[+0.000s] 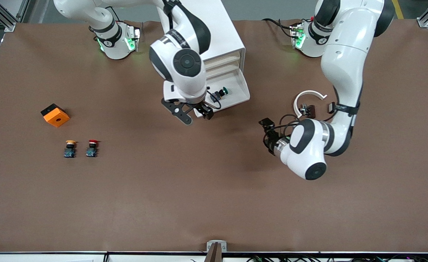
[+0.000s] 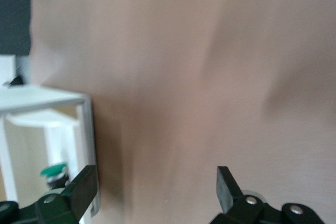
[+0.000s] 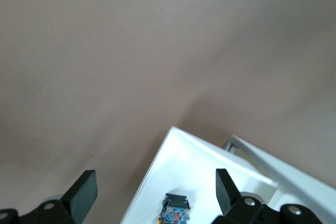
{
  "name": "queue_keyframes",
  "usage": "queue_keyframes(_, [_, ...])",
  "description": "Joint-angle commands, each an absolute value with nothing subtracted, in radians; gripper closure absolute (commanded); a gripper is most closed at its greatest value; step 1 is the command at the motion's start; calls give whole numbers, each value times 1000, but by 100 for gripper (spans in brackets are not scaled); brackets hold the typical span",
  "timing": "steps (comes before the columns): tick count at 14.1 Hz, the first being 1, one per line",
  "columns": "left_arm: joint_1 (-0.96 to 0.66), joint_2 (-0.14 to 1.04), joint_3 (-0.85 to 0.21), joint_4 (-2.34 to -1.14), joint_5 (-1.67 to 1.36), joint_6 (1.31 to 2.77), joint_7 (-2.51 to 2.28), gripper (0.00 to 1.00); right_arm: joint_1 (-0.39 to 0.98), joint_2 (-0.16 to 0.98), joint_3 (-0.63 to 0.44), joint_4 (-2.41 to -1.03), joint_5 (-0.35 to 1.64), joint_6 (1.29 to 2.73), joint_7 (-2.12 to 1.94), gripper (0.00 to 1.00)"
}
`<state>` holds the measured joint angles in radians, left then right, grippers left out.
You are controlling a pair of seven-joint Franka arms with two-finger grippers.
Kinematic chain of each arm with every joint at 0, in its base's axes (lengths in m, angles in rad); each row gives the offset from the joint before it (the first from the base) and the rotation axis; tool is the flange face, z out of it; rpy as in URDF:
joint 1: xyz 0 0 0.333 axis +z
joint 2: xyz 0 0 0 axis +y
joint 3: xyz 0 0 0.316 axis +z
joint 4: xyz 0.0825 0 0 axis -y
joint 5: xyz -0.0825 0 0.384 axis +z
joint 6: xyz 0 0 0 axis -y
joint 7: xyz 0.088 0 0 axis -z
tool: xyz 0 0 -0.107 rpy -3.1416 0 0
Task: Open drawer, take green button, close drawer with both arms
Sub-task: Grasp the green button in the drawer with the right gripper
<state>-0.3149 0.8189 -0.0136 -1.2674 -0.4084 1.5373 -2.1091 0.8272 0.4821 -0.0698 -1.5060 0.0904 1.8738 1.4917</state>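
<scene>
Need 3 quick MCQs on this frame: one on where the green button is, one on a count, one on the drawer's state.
1. Where is the green button?
A. in the pulled-out drawer
B. on the table beside the orange block
C. in the left claw

2. How many capped buttons lie loose on the table?
A. none
B. two
C. four

3. What state is the lowest drawer in?
A. shut
B. pulled out
C. removed from the cabinet

Key: 1 A, it lies in the white tray under the right claw. 2 B, the yellow button and the red button sit side by side. 3 B, the tray juts from the cabinet.
</scene>
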Motion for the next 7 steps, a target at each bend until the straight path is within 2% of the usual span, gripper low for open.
queue_keyframes(1, [-313, 746, -6, -1250, -278, 1523, -1897, 0, 865, 508, -81, -1528, 112, 1897, 1542, 0])
queue_keyframes(7, [-316, 615, -3, -1253, -88, 1523, -1664, 0, 926, 508, -81, -1609, 178, 1997, 1606, 0])
